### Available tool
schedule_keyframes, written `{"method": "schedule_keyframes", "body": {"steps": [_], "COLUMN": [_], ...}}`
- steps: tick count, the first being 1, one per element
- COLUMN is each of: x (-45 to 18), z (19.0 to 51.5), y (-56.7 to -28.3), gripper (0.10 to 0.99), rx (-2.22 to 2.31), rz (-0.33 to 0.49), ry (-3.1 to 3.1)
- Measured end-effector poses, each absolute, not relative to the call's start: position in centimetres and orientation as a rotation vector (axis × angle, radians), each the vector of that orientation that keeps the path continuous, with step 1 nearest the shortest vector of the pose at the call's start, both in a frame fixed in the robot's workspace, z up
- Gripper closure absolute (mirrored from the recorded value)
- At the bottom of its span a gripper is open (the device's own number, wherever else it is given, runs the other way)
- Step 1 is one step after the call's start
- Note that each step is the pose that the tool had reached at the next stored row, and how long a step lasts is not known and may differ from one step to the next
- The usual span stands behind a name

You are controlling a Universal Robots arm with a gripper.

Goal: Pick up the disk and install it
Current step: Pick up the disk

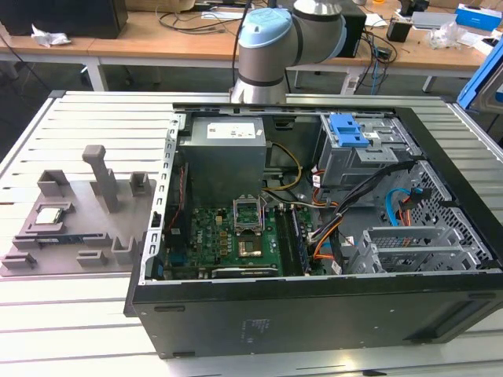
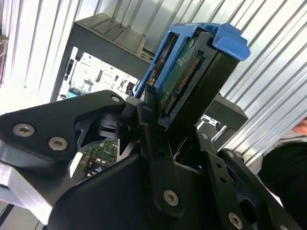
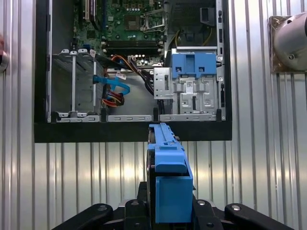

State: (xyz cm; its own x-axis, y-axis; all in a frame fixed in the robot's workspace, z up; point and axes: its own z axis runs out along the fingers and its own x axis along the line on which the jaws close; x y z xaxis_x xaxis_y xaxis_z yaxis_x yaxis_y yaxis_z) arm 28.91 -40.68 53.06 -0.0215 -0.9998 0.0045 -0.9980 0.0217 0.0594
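Observation:
My gripper [image 2: 178, 122] is shut on the disk [image 2: 189, 76], a hard drive in a blue plastic frame, with its connector edge showing between the black fingers [image 2: 154, 143]. In the first wrist view the disk [image 3: 169, 177] stands on edge in the gripper [image 3: 169, 203], over the slatted table just outside the open computer case [image 3: 134, 132]. Inside the case lies the metal drive cage [image 3: 192, 96] with a blue latch [image 3: 194, 64]. The exterior view shows the same cage [image 1: 357, 157] at the case's far right, and the arm's base [image 1: 275, 47] behind the case.
The open case [image 1: 314, 314] holds a green motherboard [image 1: 236, 236], a grey power supply [image 1: 224, 157] and loose cables [image 1: 369, 196]. A grey fixture plate [image 1: 75, 228] with a small silver chip [image 1: 49, 216] lies at the exterior view's left on the slatted metal table [image 1: 63, 314].

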Motion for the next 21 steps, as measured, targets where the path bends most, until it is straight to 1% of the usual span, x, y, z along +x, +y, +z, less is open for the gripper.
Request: {"method": "schedule_keyframes", "body": {"steps": [5,10,21], "x": [28.1,26.4,24.1], "z": [53.0,52.9,52.7], "y": [-41.8,-43.6,-48.4], "gripper": [0.725,0.725,0.725], "rx": [2.165,2.165,2.166], "rz": [-0.061,-0.061,-0.061], "ry": [-2.213,-2.213,-2.213]}}
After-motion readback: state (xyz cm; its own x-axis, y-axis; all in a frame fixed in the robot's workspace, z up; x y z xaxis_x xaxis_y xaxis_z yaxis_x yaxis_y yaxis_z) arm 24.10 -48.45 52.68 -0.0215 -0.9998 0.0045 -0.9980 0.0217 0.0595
